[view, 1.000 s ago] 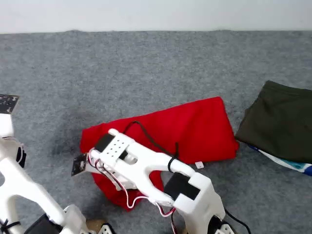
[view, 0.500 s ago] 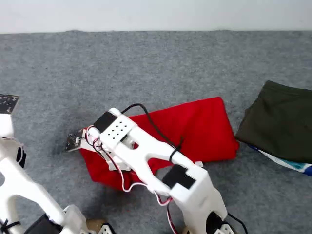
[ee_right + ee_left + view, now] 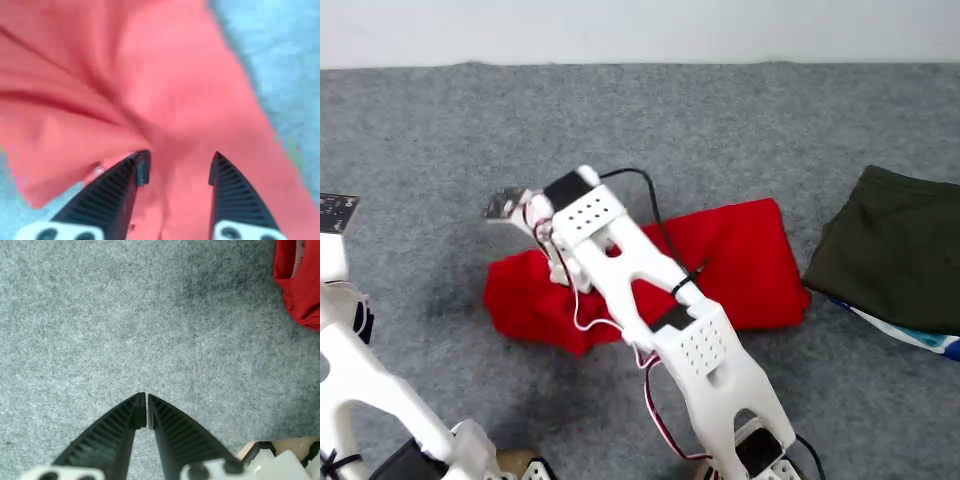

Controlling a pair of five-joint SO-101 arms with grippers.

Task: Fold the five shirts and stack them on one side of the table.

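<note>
Red shirt (image 3: pixel 745 260) lies loosely bunched at the centre of the high view on the grey mat (image 3: pixel 620 130). Its left end is rumpled, and its right end touches a dark green shirt (image 3: pixel 895 255) folded at the right edge. That green one rests on a blue and white garment (image 3: pixel 920 338) that peeks out beneath it. The right arm (image 3: pixel 650 300) stretches from the bottom centre diagonally over the red shirt's left half. The left arm (image 3: pixel 355 375) stands at the lower left, off the cloth. Bare mat spreads across the upper half and the left side.

In the left wrist view, the left gripper (image 3: pixel 146 399) is clenched, tips together with nothing between them, over bare mat. A fold of the red shirt sits in the upper right corner.

In the right wrist view, the right gripper (image 3: pixel 179 161) is released, jaws spread apart over the red shirt, with mat showing at the upper right.
</note>
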